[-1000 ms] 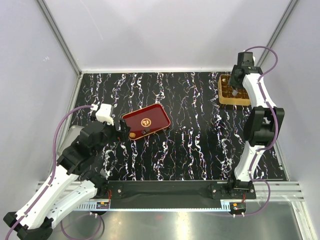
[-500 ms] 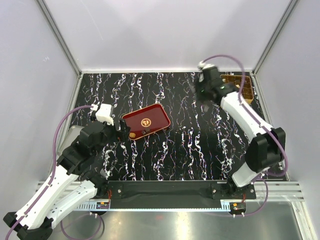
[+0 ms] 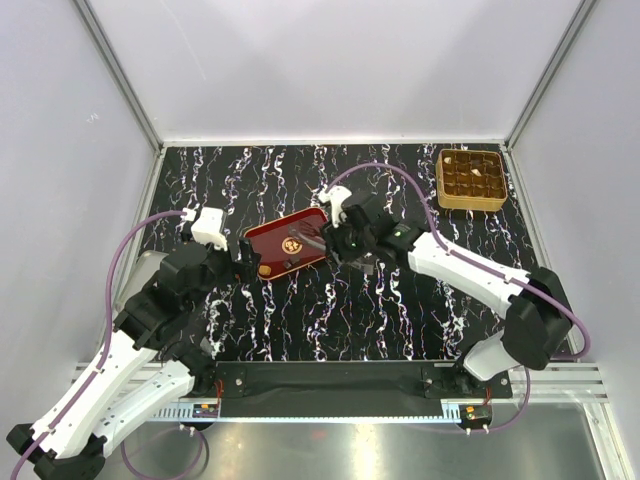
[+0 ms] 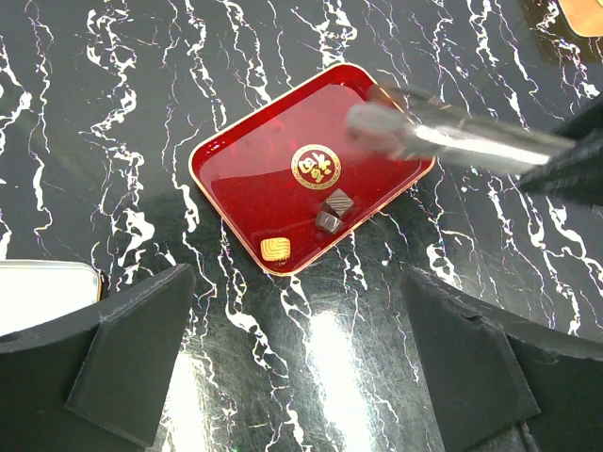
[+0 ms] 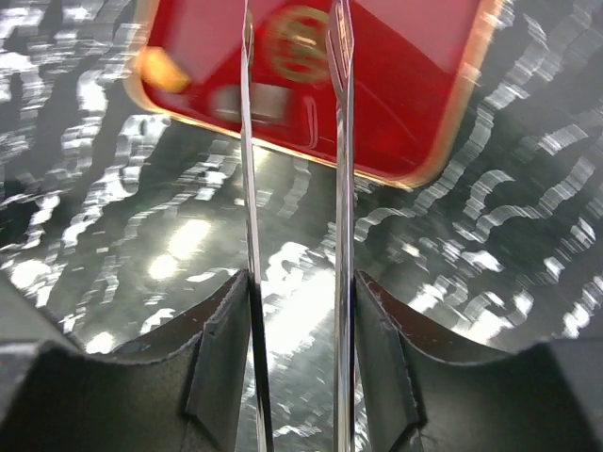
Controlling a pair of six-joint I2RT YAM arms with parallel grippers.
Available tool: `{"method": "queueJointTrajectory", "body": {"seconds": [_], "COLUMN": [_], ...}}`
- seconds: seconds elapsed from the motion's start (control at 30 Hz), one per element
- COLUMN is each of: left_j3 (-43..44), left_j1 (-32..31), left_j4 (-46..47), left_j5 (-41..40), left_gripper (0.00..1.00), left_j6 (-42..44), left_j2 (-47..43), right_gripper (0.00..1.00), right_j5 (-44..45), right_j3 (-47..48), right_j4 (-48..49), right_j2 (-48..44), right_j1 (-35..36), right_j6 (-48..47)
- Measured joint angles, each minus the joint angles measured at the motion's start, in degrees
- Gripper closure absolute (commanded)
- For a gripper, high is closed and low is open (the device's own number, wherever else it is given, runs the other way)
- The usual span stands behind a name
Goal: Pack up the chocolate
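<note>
I see the right gripper (image 5: pixel 292 28), thin fingers spread and empty, over the glossy red gold-rimmed tray (image 4: pixel 250 179); small chocolate lumps (image 4: pixel 327 221) sit by its near rim, two dark ones almost touching, so I risk nudging one aside.

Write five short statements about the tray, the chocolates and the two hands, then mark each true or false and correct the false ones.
1. Three chocolates lie on the red tray. True.
2. The right hand grips a chocolate. False: its long thin fingers stand apart over the tray with nothing between them.
3. The golden box touches the red tray. False: it sits far off to the right, well apart from the tray.
4. The left hand is open. True.
5. The tan chocolate lies on the gold emblem. False: it lies near the tray's rim, apart from the emblem.
</note>
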Motion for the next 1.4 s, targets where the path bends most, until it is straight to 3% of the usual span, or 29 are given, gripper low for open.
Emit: {"method": "queueJointTrajectory", "body": {"seconds": [0.7, 1.4], "left_j3": [0.0, 0.0], "left_j1": [0.0, 0.0], "left_j4": [0.0, 0.0], "left_j5": [0.0, -0.1], "left_gripper": [0.01, 0.01], "left_j6": [0.0, 0.0], "left_j2": [0.0, -0.1], "right_gripper": [0.47, 0.51], "right_j5": [-2.4, -1.3], "right_j3": [4.8, 5.6], "right_j4": [2.9, 1.9], "right_j2": [9.9, 13.8], "right_j1": [10.3, 12.0], "right_j6": [-5.4, -6.7]}}
